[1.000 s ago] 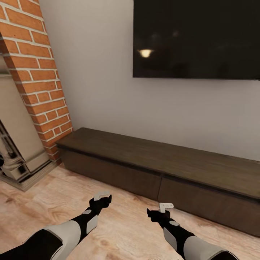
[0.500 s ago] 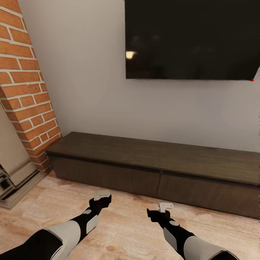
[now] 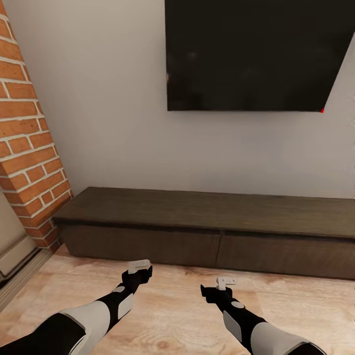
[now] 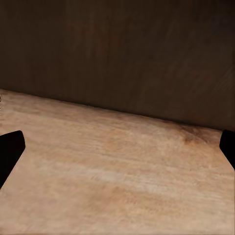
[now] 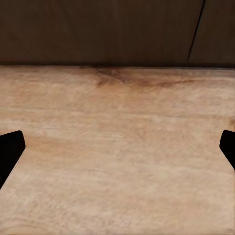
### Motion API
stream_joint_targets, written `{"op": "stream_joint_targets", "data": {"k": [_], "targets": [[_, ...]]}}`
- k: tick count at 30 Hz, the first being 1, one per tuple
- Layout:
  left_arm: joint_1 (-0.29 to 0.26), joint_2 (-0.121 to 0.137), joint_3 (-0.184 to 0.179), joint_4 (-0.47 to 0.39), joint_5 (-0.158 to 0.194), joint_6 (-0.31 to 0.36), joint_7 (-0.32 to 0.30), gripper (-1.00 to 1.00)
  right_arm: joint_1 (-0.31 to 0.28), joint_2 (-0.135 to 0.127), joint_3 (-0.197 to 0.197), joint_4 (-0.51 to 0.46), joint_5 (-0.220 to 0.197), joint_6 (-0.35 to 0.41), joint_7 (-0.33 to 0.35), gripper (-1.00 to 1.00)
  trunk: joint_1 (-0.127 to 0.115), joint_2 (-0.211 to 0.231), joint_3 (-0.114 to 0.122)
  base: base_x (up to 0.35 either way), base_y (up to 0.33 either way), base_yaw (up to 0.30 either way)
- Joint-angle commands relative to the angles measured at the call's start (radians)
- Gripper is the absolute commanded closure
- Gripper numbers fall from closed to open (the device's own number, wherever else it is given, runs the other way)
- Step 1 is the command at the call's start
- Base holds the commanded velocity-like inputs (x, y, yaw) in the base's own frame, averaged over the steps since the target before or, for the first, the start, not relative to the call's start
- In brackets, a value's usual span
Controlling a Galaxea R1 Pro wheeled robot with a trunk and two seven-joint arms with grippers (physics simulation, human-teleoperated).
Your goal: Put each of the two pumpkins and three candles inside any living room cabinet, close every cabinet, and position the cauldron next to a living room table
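Robot's parked facing the long low cabinet [image 3: 207, 231] under the TV [image 3: 256, 54] — both drawer fronts look closed. Left gripper [image 3: 139, 268] and right gripper [image 3: 226, 282] hang over the floor [image 3: 172, 315], fingers spread, holding nothing. No pumpkin or candle in hand, so I'd say most of the job's left.

A pale grey wall [image 3: 113, 113] is hung with a black screen [image 3: 251, 54]; brick pillar [image 3: 24, 148] at one side, light wood floor [image 3: 177, 315] below.
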Motion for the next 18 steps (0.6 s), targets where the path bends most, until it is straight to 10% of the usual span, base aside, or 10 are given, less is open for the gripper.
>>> {"op": "stream_joint_targets", "data": {"k": [1, 12, 18], "targets": [[-0.001, 0.000, -0.008, 0.004, 0.007, -0.006, -0.001, -1.00, -0.001, 0.000, 0.007, 0.002, -0.011, -0.005, 0.002, -1.00, 0.000, 0.000, 0.000, 0.000, 0.340, -0.120], [-0.001, -0.001, -0.008, 0.004, 0.007, -0.006, -0.001, -1.00, -0.001, 0.000, 0.007, 0.002, -0.011, -0.005, -0.001, -1.00, 0.000, 0.000, 0.001, 0.000, 0.340, -0.020], [-0.013, -0.004, -0.002, 0.014, -0.002, 0.000, -0.007, -1.00, -0.035, 0.021, 0.031, -0.020, -0.011, -0.020, -0.013, -1.00, 0.000, 0.000, 0.001, 0.000, 0.000, 0.000]]}}
